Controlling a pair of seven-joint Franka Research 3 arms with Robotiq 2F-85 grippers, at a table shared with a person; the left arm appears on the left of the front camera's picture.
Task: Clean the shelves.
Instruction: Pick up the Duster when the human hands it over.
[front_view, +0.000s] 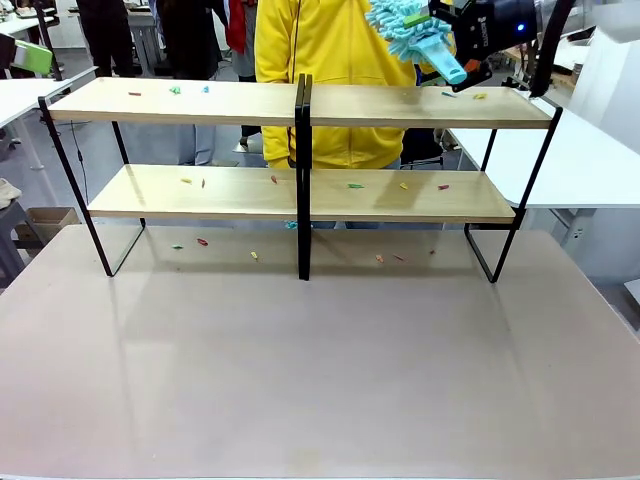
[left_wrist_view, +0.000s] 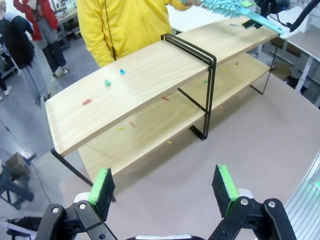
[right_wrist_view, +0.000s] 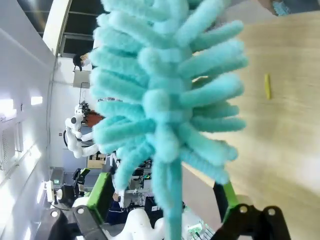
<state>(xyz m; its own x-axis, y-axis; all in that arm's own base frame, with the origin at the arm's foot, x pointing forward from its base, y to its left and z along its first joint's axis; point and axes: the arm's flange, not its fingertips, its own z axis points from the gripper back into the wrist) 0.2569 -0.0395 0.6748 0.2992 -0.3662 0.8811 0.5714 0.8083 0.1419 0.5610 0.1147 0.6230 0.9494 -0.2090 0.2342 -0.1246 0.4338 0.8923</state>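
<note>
The shelves (front_view: 300, 105) stand across the far half of the table, two light-wood boards in a black frame. Small coloured scraps (front_view: 355, 185) lie on both boards. My right gripper (front_view: 452, 38) hovers over the top board's right end, shut on a teal fluffy duster (front_view: 405, 25). In the right wrist view the duster (right_wrist_view: 165, 100) rises between the green fingers (right_wrist_view: 102, 195) above the wood. My left gripper (left_wrist_view: 165, 187) is open over the table, before the shelves' (left_wrist_view: 135, 82) left end, with nothing in it. The duster (left_wrist_view: 225, 6) shows far off there.
A person in a yellow top (front_view: 330, 50) stands right behind the shelves. More scraps (front_view: 202, 242) lie on the table (front_view: 320, 380) under the lower board. White tables (front_view: 570, 160) flank the rack at both sides.
</note>
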